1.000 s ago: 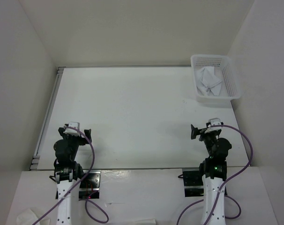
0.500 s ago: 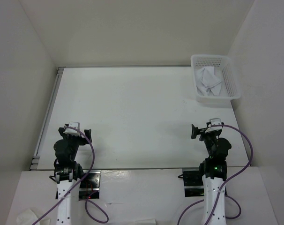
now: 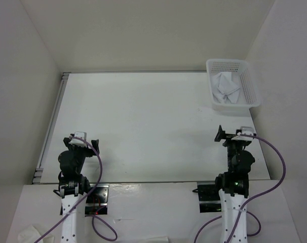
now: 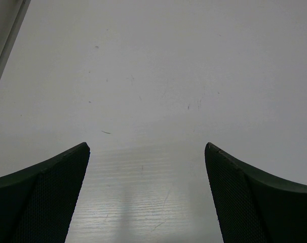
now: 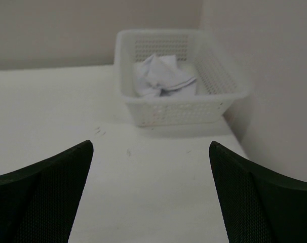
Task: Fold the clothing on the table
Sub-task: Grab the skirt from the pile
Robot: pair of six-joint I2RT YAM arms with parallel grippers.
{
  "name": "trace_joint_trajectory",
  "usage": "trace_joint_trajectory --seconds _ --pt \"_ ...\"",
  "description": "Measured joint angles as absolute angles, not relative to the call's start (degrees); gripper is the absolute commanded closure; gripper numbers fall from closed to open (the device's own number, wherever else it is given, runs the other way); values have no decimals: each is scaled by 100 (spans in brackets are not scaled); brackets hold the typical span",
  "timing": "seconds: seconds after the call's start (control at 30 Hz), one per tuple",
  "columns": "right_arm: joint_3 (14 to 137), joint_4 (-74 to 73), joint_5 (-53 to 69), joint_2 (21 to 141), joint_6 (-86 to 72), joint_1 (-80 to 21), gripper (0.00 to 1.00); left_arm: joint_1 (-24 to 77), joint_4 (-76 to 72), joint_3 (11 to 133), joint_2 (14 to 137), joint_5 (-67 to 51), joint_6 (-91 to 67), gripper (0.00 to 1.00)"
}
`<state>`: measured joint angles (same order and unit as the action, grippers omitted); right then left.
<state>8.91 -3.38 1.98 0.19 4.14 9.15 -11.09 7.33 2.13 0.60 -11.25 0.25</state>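
The clothing (image 3: 225, 87) lies crumpled inside the white mesh basket (image 3: 227, 62), not spread out on the table (image 3: 143, 116). In the top view the basket sits at about 1 o'clock on the tabletop, pushed into the far right corner beside the wall. In the right wrist view the white fabric (image 5: 158, 76) shows as a bunched heap with several raised folds. It fills the left and middle of the basket (image 5: 179, 112) and stays below the rim.

The right gripper (image 3: 235, 136) is near the table's 3 o'clock edge, with the basket ahead of it at 12 o'clock and well apart from it. Its two dark fingers are spread wide in its own camera (image 5: 149, 144), with only bare tabletop (image 5: 42, 111) between them, and it holds nothing.

The left gripper (image 3: 81, 143) is at about 8 to 9 o'clock on the table, far from the basket. Its fingers are also spread wide (image 4: 146, 147) and hold nothing, over a white surface (image 4: 168, 76) marked with a few faint scuffs. The grey rail (image 3: 52, 121) runs along the table's 9 o'clock edge, and it shows at the 10 o'clock corner of the left wrist view (image 4: 6, 35). A purple cable (image 3: 100, 167) loops down from each wrist towards the bases.
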Motion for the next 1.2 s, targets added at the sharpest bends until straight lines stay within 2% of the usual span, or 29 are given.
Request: trace_joint_trajectory --seconds 0.17,0.33,0.4,0.5,0.53,0.6,0.7,0.8,0.87,1.03,1.2 --pt "1422 -16 -904 19 456 871 1 -1109 692 213 62 -1087 -49 0" --pt "1791 464 -1350 71 458 770 1 -1105 211 370 62 -521 -871 0" --pt "2187 666 -1708 642 449 733 1 -1105 -64 617 62 -349 -1096 0" --pt "3607 513 -1925 2539 436 838 1 -1105 -486 1365 263 -108 -1269 0" --pt "4466 353 -1758 3481 464 1081 1 -1105 -506 1747 506 -5 -1317 0" --pt "5435 40 -1463 4442 519 1420 1 -1105 -408 2893 1398 200 -1409 0" --pt "6888 -596 -825 5771 567 2062 1 -1103 301 5435 3389 692 -1553 0" --pt "7601 -1396 -440 6412 596 2303 1 -1111 1452 8390 5387 941 -1481 0" --pt "7859 -1841 -301 6654 609 2220 1 -1170 1841 9579 6219 921 -1428 0" --pt "7994 -2600 121 7240 655 1957 1 -1540 2987 9441 6700 75 -707 0" --pt "8438 -3347 255 8436 805 1820 1 -1310 3909 9773 8001 97 14 0"
